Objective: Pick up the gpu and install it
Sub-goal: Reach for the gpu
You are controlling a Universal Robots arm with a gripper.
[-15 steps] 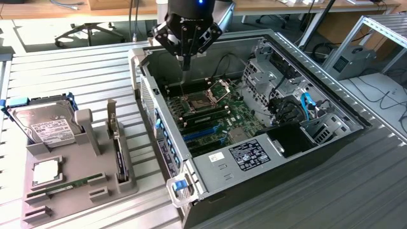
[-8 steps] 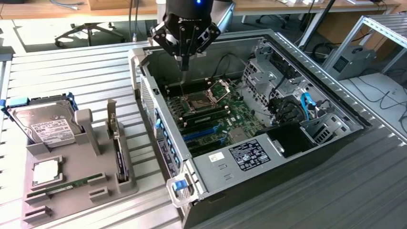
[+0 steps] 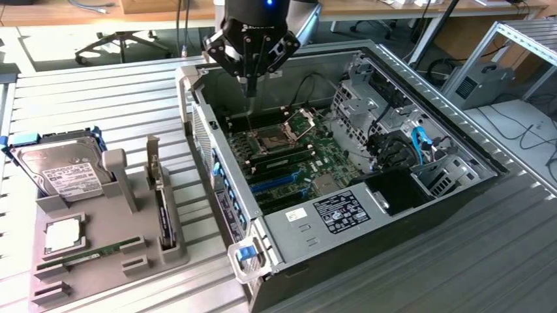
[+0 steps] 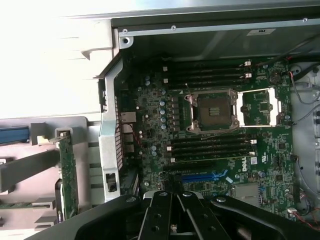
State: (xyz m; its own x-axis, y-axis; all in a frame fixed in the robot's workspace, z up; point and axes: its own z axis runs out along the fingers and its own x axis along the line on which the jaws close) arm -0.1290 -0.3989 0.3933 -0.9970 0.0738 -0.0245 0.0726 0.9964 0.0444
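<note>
We see the tool (image 3: 250, 85) shut and empty, poised over the motherboard (image 3: 287, 160) inside the open case (image 3: 304, 228), while the gpu (image 3: 161, 205) stands on edge in the grey holder (image 3: 113, 254) on the bench (image 3: 87, 98) (long axis alongside the case wall), toward the exterior view's left of the tool.

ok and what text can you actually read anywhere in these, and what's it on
"DELL": white print on the motherboard.
hard drive label: too small to read.
black label on the case's grey panel: too small to read.
white sticker beside it: too small to read.
</note>
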